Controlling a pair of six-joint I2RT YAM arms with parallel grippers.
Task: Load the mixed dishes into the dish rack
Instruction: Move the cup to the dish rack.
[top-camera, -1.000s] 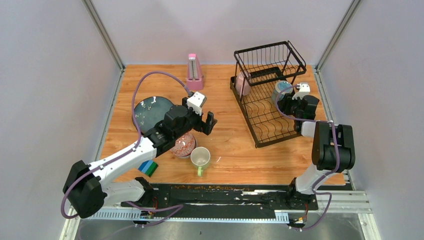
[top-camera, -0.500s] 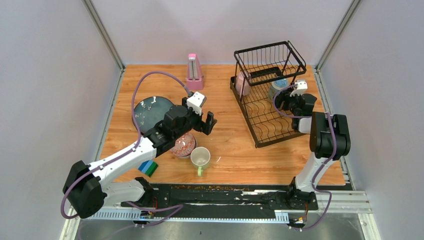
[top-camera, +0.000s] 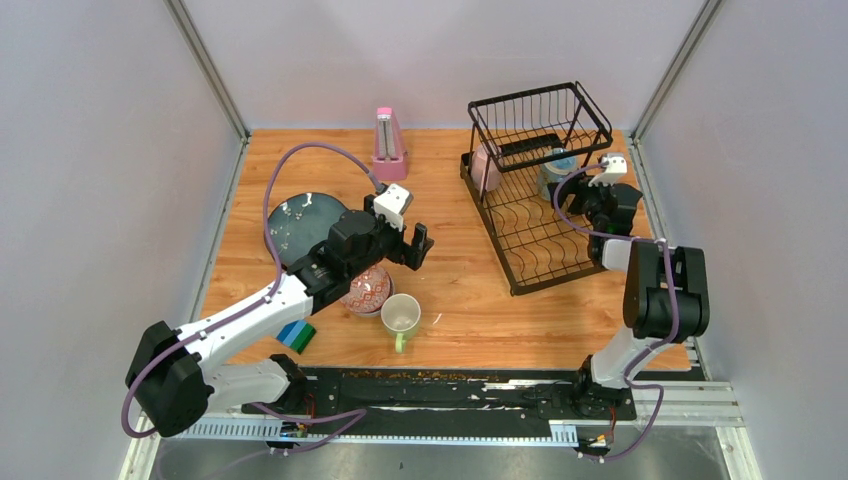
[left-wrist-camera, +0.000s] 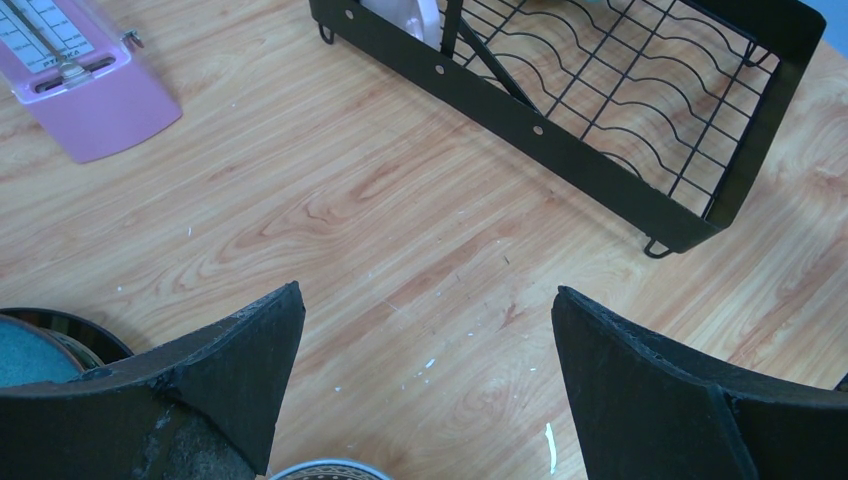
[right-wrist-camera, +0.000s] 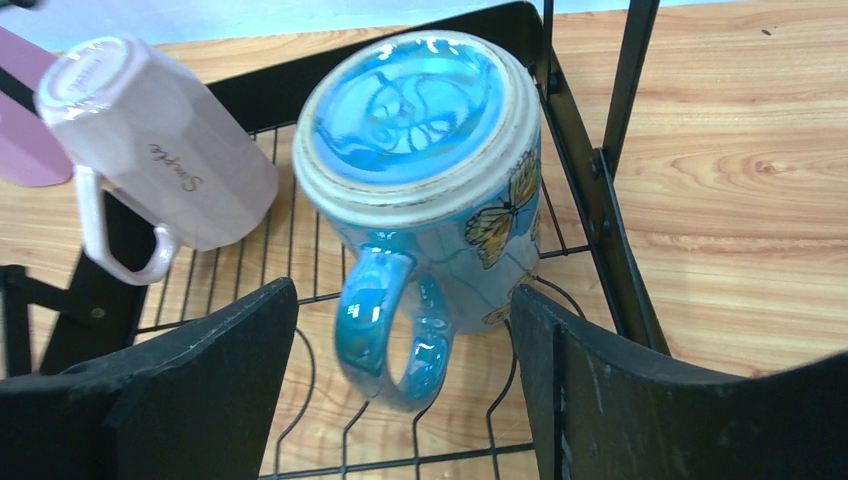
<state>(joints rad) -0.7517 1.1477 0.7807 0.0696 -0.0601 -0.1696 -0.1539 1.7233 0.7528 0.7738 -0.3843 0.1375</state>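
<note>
Right fingers (right-wrist-camera: 170, 390) stand open around the upturned blue butterfly mug (right-wrist-camera: 420, 170), untouching, in the black wire dish rack (right-wrist-camera: 620, 100); left fingers (left-wrist-camera: 200, 390) open.

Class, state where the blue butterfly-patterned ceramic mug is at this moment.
Right wrist view: the blue butterfly-patterned mug rests upside down inside the black wire dish rack, right of the pale pink mug.

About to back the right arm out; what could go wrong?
1. The blue butterfly-patterned ceramic mug sits base-up in the black wire dish rack, its handle between the open fingers of the right gripper; a crooked retreat might hook it.
2. The pale pink faceted mug leans close beside it; a shoved blue mug could knock it.
</note>
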